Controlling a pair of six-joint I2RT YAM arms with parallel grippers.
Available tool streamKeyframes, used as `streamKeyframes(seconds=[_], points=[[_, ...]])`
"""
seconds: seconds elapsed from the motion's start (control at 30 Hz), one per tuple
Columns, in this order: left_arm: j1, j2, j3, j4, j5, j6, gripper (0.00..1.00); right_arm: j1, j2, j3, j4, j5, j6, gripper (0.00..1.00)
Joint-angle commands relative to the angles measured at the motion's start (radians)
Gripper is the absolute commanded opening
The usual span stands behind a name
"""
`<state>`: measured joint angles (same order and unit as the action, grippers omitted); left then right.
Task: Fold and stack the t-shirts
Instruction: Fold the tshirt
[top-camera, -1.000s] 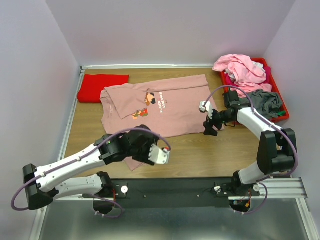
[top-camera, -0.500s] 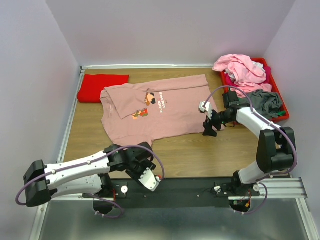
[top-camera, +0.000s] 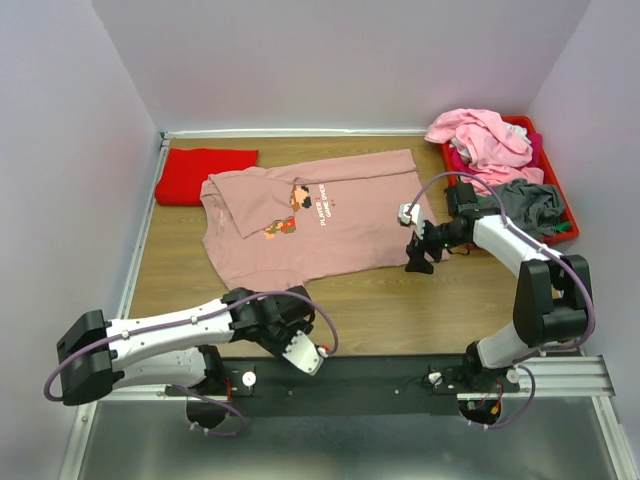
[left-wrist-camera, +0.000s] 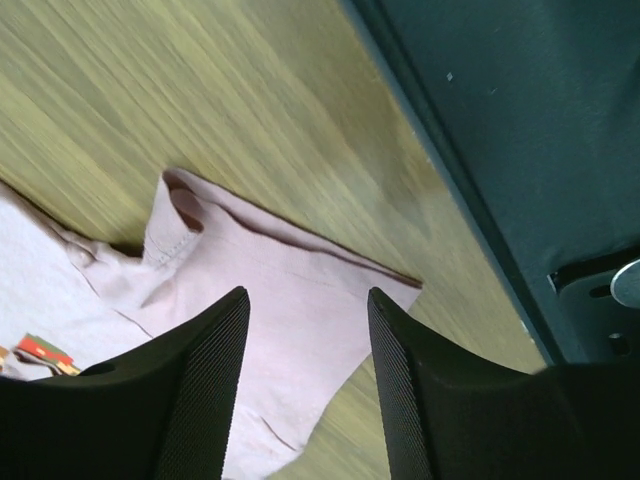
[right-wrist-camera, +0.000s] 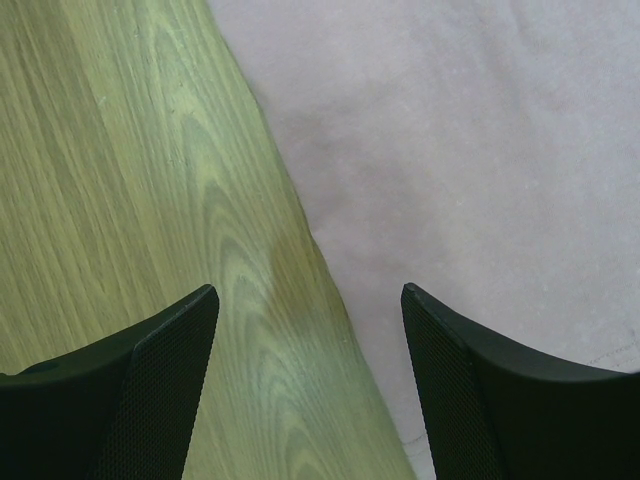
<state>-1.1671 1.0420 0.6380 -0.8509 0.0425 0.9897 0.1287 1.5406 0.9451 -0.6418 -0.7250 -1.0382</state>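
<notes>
hovering released, empty: left end effector (left-wrist-camera: 307, 310) over dusty-pink t-shirt (left-wrist-camera: 270, 260), right end effector (right-wrist-camera: 308, 295) too.

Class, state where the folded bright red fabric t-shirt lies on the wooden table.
In the top view, the folded bright red t-shirt lies in the far-left corner of the wooden table, right beside the spread dusty-pink t-shirt.

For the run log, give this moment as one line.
left end effector: open, above pink t-shirt sleeve | right end effector: open, over its edge
</notes>
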Motion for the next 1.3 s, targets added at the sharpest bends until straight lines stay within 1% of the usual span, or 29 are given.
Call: streamKeyframes(seconds=[0.0,0.27,0.33,0.43,0.87,0.93,1.27], points=[[-0.002,0.035,-0.027,0.018,-0.081,-0.019,0.61,-0.001,-0.02,-0.009,-0.01,-0.03,-0.008,0.81],[-0.003,0.105,-0.017,0.016,-0.076,-0.003,0.64,0.0,-0.025,-0.011,-0.012,-0.034,-0.014,0.81],[-0.002,0.13,-0.015,0.038,-0.092,-0.016,0.64,0.0,-0.034,-0.012,-0.012,-0.036,-0.014,0.81],[-0.002,0.164,-0.015,0.055,-0.067,-0.022,0.64,0.0,-0.048,-0.019,-0.012,-0.04,-0.017,0.81],[0.003,0.213,0.012,0.052,-0.053,-0.016,0.63,0.0,-0.079,-0.019,-0.012,-0.053,-0.014,0.81],[0.003,0.22,0.028,0.041,-0.02,-0.022,0.63,-0.001,-0.086,-0.022,-0.013,-0.054,-0.014,0.81],[0.009,0.256,0.022,0.039,-0.021,-0.014,0.61,0.0,-0.115,-0.023,-0.013,-0.06,-0.014,0.82]])
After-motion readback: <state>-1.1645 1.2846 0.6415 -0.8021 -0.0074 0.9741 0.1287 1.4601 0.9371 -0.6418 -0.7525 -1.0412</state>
